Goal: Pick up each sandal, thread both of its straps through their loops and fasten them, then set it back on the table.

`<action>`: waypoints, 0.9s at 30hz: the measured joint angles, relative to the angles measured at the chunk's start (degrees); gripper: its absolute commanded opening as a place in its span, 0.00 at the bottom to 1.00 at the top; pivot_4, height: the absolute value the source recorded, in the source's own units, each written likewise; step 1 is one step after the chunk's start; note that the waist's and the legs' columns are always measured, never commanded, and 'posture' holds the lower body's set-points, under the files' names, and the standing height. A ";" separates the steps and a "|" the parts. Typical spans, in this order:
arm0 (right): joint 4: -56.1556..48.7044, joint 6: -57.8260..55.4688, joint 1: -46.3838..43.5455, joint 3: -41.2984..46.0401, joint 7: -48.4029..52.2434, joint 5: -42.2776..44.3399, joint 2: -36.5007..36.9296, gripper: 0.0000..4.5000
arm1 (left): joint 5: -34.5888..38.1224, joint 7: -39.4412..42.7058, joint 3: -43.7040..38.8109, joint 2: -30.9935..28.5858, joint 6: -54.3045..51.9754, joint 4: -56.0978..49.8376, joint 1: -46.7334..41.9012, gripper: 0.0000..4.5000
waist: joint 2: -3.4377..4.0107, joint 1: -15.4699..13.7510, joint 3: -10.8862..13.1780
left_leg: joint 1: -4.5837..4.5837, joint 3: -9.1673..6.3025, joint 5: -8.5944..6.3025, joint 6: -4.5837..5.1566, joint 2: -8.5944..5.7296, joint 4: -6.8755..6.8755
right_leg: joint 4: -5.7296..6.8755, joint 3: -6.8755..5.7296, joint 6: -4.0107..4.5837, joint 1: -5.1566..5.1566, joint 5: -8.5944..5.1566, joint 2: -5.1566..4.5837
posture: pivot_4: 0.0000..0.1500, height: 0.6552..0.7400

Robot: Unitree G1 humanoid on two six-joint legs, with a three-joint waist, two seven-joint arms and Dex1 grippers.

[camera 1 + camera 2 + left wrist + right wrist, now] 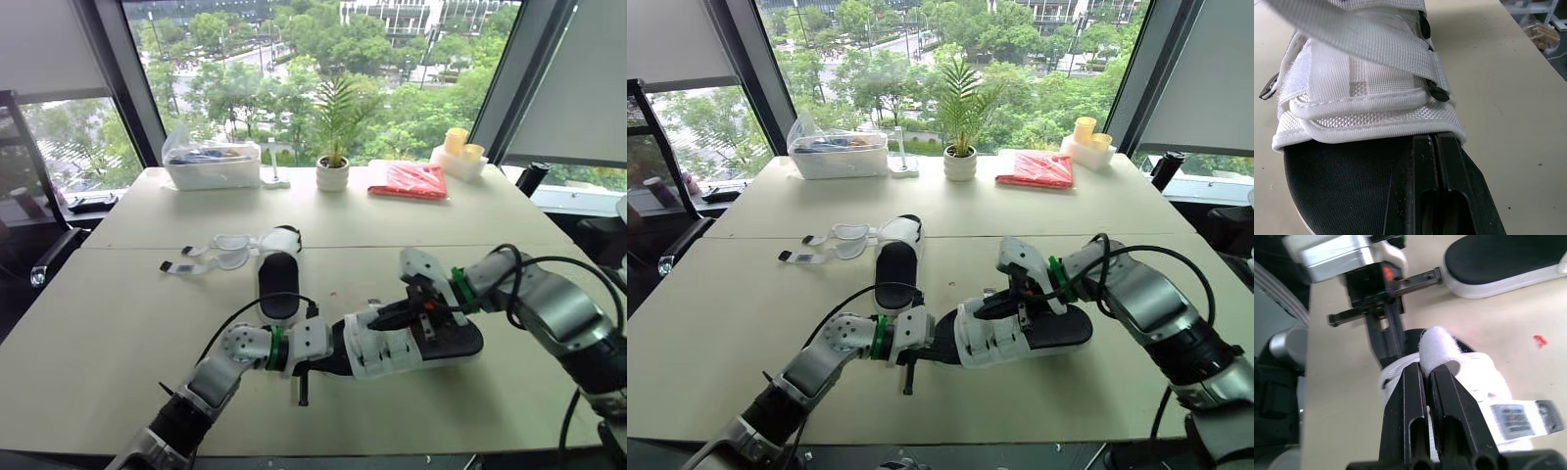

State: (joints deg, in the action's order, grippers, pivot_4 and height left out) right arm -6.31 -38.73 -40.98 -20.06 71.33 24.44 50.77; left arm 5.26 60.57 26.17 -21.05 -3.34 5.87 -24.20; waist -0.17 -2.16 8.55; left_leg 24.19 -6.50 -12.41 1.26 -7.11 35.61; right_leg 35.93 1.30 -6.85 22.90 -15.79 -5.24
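Two sandals on the table (118,333) and two grippers, both at the near sandal (431,345). It lies in front with its long axis running left to right, the white strapped half toward the left arm. The left gripper (331,357) is shut and empty at that left end of the sole, and the right gripper (387,318) pinches a white strap (1437,345) above the sandal's middle. The far sandal (279,284) points straight away from the robot, its two loose straps (211,253) splayed out to the left. At the back, one clear bin (211,168) holds a jumble I can't make out, and one white pot (332,174) holds a palm.
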 measured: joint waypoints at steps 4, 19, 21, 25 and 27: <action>4.32 2.08 -2.15 -1.52 1.06 -3.08 -2.79 0.01 | -0.22 -0.78 -0.14 -0.12 -0.03 0.02 0.19 0.00 | 0.01 0.08 0.00 | -0.02 -0.01 0.02 -0.08 0.02 0.14 | 0.21 0.01 0.03 0.04 0.00 0.03 | 1.00 1.00; 13.32 9.17 -4.09 -3.33 -1.36 -13.84 -7.50 0.64 | -0.84 -2.07 -0.08 -0.23 -0.18 -1.13 1.42 0.00 | 0.03 0.10 -0.02 | -0.29 -0.01 0.01 -0.10 0.05 0.21 | 0.24 0.04 0.08 -0.21 0.02 0.10 | 1.00 1.00; 14.69 9.90 -4.38 -3.25 -3.23 -15.58 -9.26 0.86 | -0.92 -2.07 -0.12 -0.44 -0.23 -1.59 1.61 0.00 | 0.03 0.08 -0.03 | -0.32 -0.01 0.01 -0.10 0.05 0.12 | 0.22 0.05 0.06 -0.20 0.03 0.09 | 1.00 1.00; 18.88 11.12 -5.51 -3.23 -5.76 -17.62 -12.65 0.99 | -0.94 -2.11 -0.05 -0.47 -0.29 -1.86 1.78 0.00 | 0.03 0.03 -0.03 | -0.36 -0.02 0.02 -0.11 0.05 0.04 | 0.22 0.05 0.06 -0.19 0.03 0.10 | 1.00 1.00; 20.56 10.48 -5.82 -3.12 -5.86 -17.87 -13.92 0.99 | -0.96 -2.11 -0.05 -0.47 -0.39 -1.93 1.80 0.00 | 0.03 0.04 -0.03 | -0.36 -0.02 0.02 -0.11 0.05 0.03 | 0.22 0.05 0.06 -0.20 0.03 0.10 | 1.00 1.00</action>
State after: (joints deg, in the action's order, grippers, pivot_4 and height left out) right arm 14.26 -28.25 -46.80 -23.18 65.47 6.57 36.85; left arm 4.30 58.46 26.13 -21.53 -3.73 3.94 -22.40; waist -0.14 -2.12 8.52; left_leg 23.83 -6.52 -12.39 1.15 -7.06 35.64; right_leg 36.15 1.35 -6.79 22.70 -15.76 -5.13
